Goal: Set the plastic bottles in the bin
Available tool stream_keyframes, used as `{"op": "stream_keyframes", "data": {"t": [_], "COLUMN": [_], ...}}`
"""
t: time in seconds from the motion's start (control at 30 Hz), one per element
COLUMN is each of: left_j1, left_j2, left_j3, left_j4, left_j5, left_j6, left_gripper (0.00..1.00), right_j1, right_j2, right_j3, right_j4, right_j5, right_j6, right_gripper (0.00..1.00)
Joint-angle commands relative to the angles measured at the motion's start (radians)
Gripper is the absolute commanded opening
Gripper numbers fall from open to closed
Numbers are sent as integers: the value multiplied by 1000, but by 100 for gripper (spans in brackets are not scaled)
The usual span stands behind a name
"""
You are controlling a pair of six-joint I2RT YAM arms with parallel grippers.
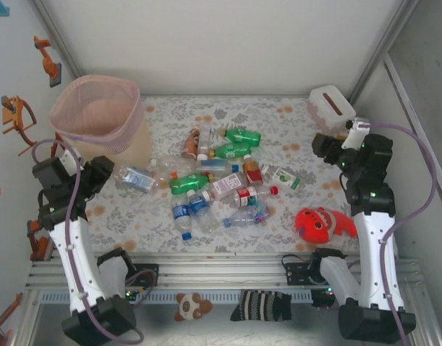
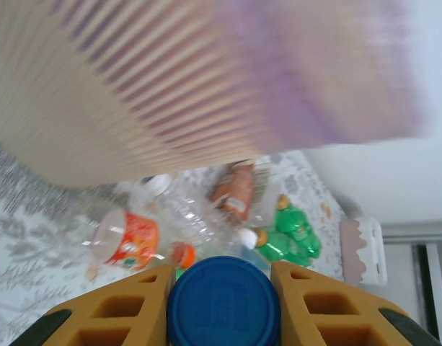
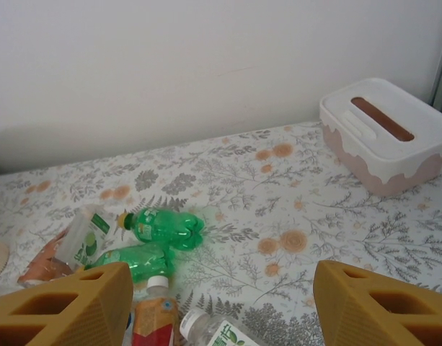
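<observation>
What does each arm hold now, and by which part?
The left fingers clamp a clear plastic bottle by its blue cap; the right fingers hold nothing.

top external: high above and behind the arm bases [image 1: 98, 321], looking down over the whole table [image 1: 293, 122] from far off. left wrist: low, close against the blurred bin [image 2: 134, 94], facing across the table toward the tissue box [image 2: 361, 249]. right wrist: well above the tabletop, facing the back wall [image 3: 170, 65]. shared by all three: green bottles [image 3: 163, 227] and tissue box.
</observation>
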Motion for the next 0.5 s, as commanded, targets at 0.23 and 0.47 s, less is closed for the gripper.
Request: {"op": "stream_keyframes", "data": {"t": [0.23, 0.47], "left_j1": [-70, -77], "left_j2": [-41, 73], "left_j3": [257, 456], "left_j4": [26, 54], "left_j5": [-5, -54], "left_j6": [104, 175], "left_gripper": [0, 0], "right_j1": [0, 0], "right_j2": [-13, -6], "right_j3": [62, 66], "right_j4": [-5, 2], "right_j5": [-3, -6], "right_j6": [-11, -5], "right_gripper": [66, 67]}}
